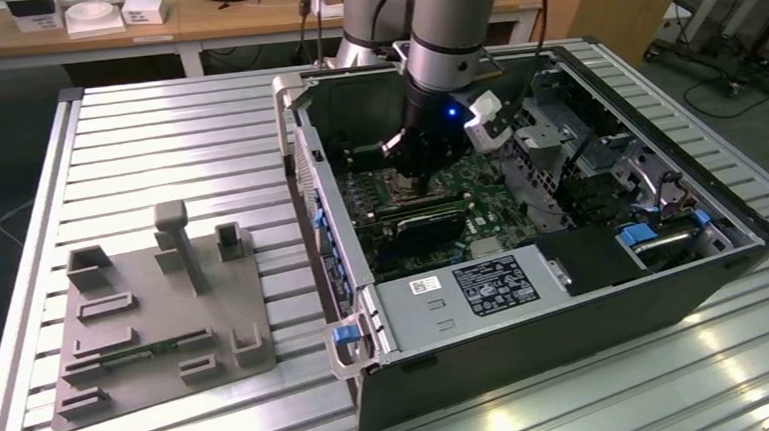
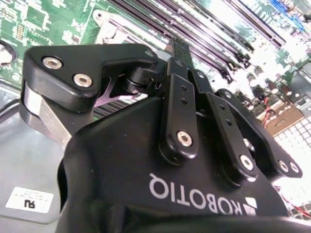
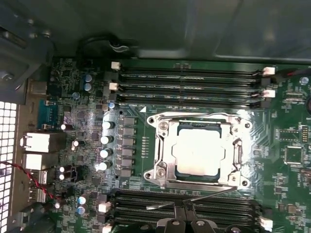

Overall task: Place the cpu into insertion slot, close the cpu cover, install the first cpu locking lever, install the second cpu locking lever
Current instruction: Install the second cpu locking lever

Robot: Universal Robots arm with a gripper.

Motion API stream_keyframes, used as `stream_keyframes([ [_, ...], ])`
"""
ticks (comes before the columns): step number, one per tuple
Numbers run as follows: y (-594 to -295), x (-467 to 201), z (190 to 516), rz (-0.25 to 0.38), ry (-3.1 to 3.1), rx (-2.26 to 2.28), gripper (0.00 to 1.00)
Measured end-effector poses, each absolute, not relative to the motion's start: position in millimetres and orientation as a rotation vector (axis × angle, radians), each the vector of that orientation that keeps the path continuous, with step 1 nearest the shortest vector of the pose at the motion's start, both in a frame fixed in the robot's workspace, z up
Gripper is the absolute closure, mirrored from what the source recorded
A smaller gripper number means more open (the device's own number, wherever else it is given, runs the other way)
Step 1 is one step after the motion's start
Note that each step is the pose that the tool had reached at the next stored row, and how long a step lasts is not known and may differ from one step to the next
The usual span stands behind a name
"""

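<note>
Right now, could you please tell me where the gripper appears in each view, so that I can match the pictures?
Exterior view: the gripper reaches down into the open computer case, over the green circuit board.
Second wrist view: the gripper is in the foreground, with the long memory slots beyond it.
First wrist view: the gripper is over the memory slots, beside the cpu.
Shared landmark: the green circuit board.

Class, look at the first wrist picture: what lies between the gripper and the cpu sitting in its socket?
In the first wrist view, a thin metal locking lever and a row of black memory slots lie between the gripper and the cpu.
</note>
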State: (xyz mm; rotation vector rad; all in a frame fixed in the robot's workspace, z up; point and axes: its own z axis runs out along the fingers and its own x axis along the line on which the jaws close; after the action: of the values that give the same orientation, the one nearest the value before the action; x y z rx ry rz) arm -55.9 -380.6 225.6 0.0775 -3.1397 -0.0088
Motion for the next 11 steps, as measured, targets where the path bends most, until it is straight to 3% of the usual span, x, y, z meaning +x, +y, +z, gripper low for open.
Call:
stream_keyframes([
  [11, -380.7, -60.8, 218.4, -0.009, -3.139, 0.078, 0.89],
])
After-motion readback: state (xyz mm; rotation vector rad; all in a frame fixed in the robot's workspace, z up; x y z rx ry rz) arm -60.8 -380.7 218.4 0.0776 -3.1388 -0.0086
